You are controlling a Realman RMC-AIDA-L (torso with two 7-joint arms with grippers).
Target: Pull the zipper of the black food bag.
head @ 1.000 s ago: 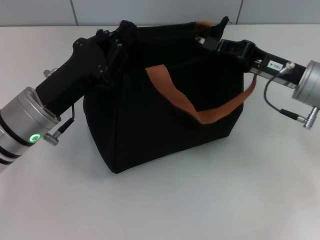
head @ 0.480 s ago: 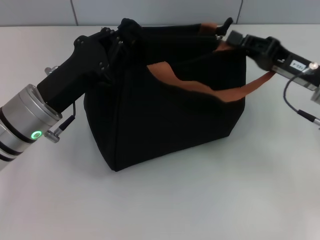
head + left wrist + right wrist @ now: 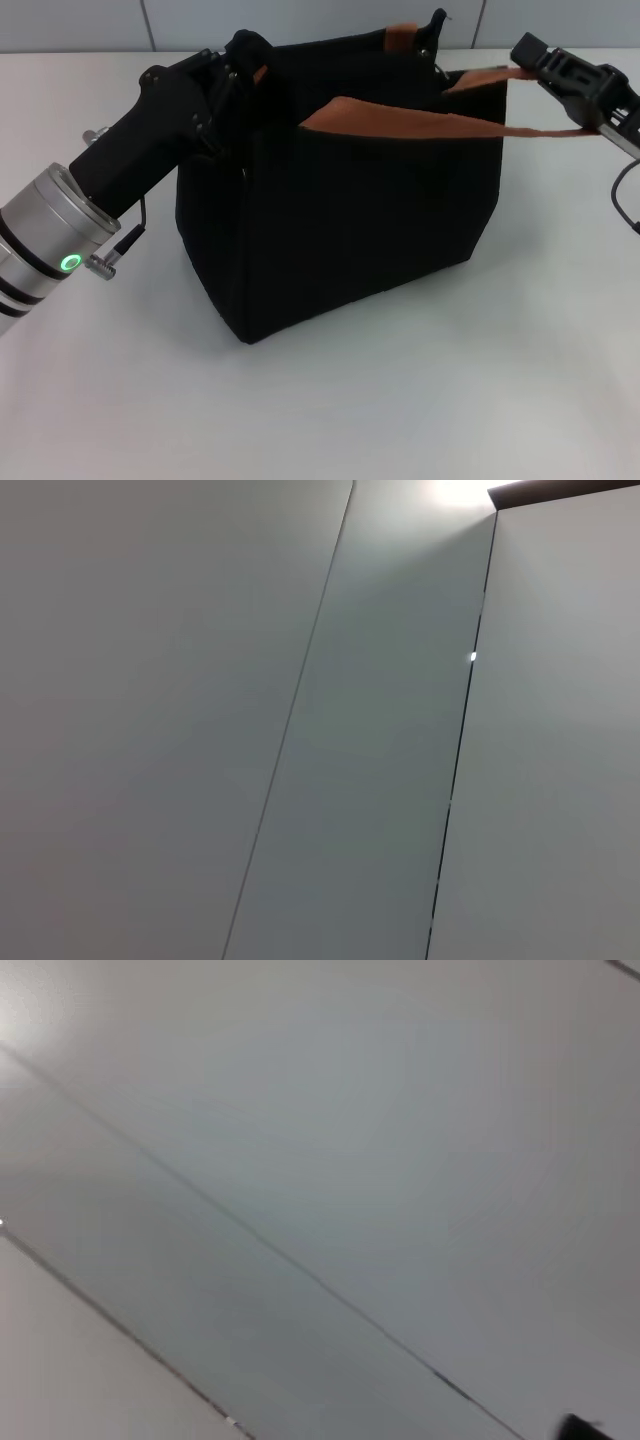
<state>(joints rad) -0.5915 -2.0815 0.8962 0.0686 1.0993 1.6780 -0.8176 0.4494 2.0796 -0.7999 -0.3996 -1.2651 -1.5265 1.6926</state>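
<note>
White table (image 3: 420,400), grey wall panels behind. Black food bag (image 3: 340,210) stands mid-table. Left gripper (image 3: 235,60) at bag's top left corner, right gripper (image 3: 535,55) off top right edge; right jaws closed, left jaws' state cannot tell. Zipper not discernible; progress unclear.

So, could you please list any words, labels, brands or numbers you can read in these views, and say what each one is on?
None: there is no readable text now.
The black food bag shows no logo or tag.
The left arm shows only a green ring light, no lettering.
The right pincer shows no readable label.
Both wrist views show only plain panels.
</note>
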